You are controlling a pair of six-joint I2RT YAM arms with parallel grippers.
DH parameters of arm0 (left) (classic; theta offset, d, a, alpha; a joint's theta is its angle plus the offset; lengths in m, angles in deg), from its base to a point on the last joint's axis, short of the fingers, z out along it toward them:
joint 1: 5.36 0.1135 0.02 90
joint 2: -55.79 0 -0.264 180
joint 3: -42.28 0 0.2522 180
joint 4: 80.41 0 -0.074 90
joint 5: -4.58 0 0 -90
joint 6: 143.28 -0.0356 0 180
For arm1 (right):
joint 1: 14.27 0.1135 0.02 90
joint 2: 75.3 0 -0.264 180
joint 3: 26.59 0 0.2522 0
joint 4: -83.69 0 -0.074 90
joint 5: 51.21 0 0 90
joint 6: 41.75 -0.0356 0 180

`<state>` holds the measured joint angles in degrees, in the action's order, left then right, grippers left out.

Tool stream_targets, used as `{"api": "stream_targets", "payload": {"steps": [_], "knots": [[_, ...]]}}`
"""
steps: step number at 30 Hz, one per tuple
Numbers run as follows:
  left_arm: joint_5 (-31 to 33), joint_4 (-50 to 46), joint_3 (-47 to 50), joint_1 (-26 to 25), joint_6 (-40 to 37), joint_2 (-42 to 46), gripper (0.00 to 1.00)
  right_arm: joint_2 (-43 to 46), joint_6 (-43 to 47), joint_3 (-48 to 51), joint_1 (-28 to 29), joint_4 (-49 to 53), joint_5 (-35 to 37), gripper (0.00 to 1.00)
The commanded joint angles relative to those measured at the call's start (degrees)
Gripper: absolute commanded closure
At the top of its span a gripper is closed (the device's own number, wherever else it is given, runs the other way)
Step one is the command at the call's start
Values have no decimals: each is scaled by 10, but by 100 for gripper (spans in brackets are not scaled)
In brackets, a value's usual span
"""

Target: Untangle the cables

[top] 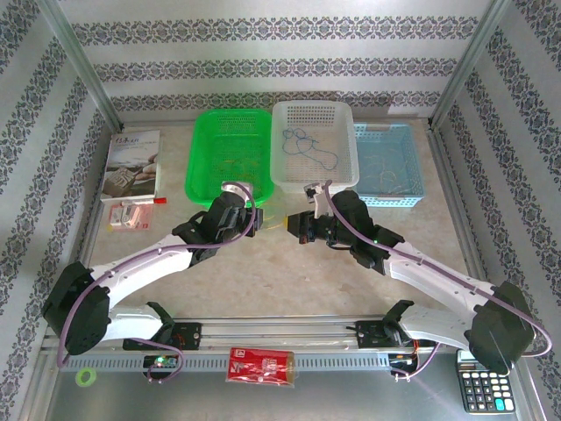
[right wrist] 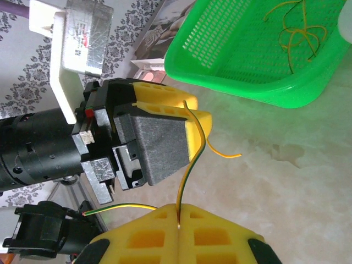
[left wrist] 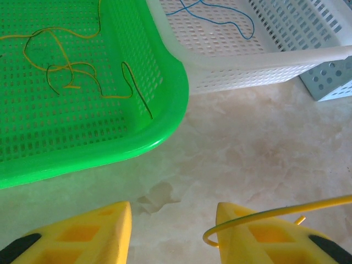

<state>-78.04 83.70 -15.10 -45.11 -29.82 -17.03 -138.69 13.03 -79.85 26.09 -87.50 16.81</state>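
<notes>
My right gripper (right wrist: 180,208) is shut on a yellow cable (right wrist: 192,148), pinched between its yellow fingertips. From there the cable rises to my left gripper (right wrist: 181,118) and curls over one finger. In the left wrist view the same cable (left wrist: 286,212) lies across the right finger (left wrist: 258,236), its hooked end at the gap's edge. The left gripper (left wrist: 174,212) has its jaws apart and nothing pinched. Both grippers (top: 259,213) (top: 294,226) meet just before the baskets. More yellow cables (left wrist: 71,71) lie in the green basket (left wrist: 165,93). A blue cable (left wrist: 220,11) lies in the white basket (left wrist: 264,60).
Three baskets stand in a row at the back: green (top: 195,167), white (top: 311,186), pale blue (top: 394,200). A booklet (top: 131,164) and a small pack (top: 127,217) lie at the left. A red packet (top: 260,364) and a calculator (top: 485,390) sit at the near rail.
</notes>
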Motion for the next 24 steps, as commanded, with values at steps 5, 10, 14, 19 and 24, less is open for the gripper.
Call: {"api": "stream_targets", "payload": {"steps": [5, 10, 14, 19, 24], "knots": [[25, 46, 16, -6, -23, -2, 63, 19, -7, -15, 8, -20, -33, 100], [54, 58, 10, -5, -42, -9, 78, 37, -13, -12, 7, -21, -39, 100], [82, 58, -6, -2, -66, -9, 88, 43, -16, -6, 6, -22, -42, 100], [119, 55, -39, 11, -111, -4, 100, 31, -11, 2, 7, -20, -46, 100], [126, 72, -78, 31, -158, 13, 100, -17, -4, 5, 9, -21, -53, 100]]}}
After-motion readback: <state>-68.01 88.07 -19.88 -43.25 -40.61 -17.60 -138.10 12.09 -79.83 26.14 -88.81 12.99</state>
